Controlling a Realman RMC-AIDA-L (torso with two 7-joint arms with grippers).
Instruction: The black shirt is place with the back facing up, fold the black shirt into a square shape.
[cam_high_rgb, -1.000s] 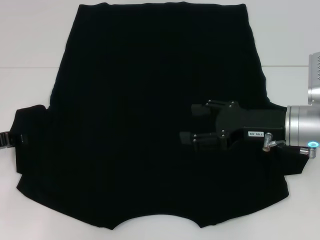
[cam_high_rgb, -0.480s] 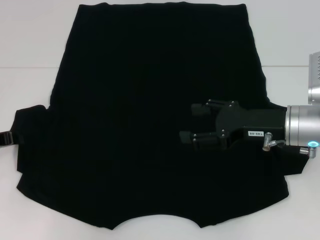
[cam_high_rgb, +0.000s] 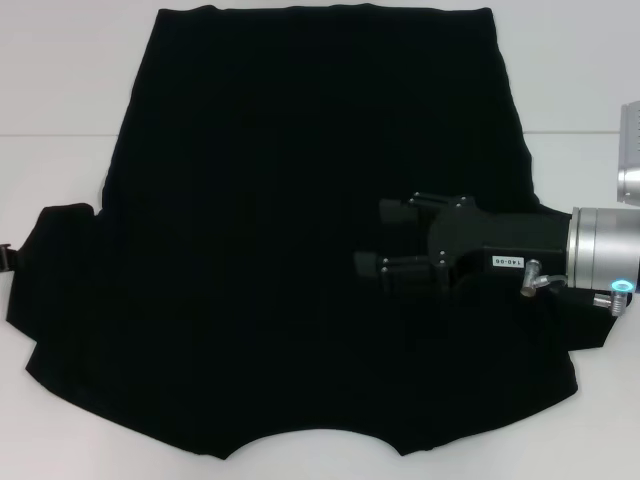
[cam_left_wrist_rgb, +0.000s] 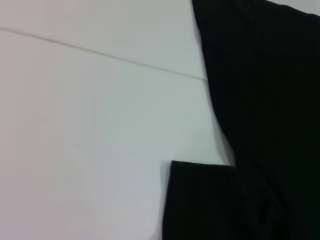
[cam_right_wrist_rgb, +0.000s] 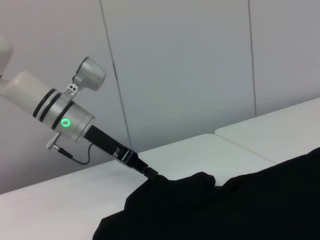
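One black shirt (cam_high_rgb: 290, 230), two claws

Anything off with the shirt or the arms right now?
Nothing stands out. The black shirt lies flat on the white table, plain side up, no tears visible. The left gripper is at its left sleeve; the right gripper, open, is over the shirt's right half.

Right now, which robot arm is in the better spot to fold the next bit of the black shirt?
Probably the left. The left gripper sits at the black shirt's left sleeve edge, while the right gripper hovers over the middle.
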